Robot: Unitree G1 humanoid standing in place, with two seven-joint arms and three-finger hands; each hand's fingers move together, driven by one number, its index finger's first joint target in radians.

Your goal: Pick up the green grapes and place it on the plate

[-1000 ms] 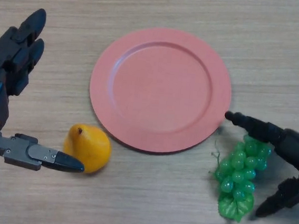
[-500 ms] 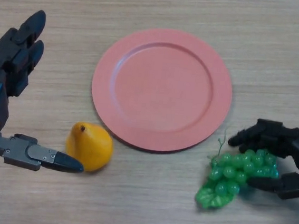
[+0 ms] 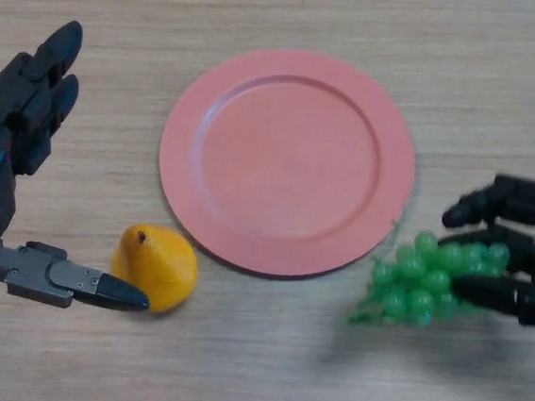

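Wood-grain tabletop (image 3: 261,370) (setting unclear)

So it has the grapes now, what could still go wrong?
The right robot hand grips only one end of the grapes, so the loose end could swing and the bunch might slip out. The bunch sits just off the plate, near its rim, so it could catch on the edge or be let go too early.

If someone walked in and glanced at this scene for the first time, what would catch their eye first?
The large pink plate dominates the middle of the wooden table, with nothing on it. Just off its lower right rim, the right hand is curled round a bright bunch of green grapes. At lower left sits a yellow pear, with the open left hand beside it.
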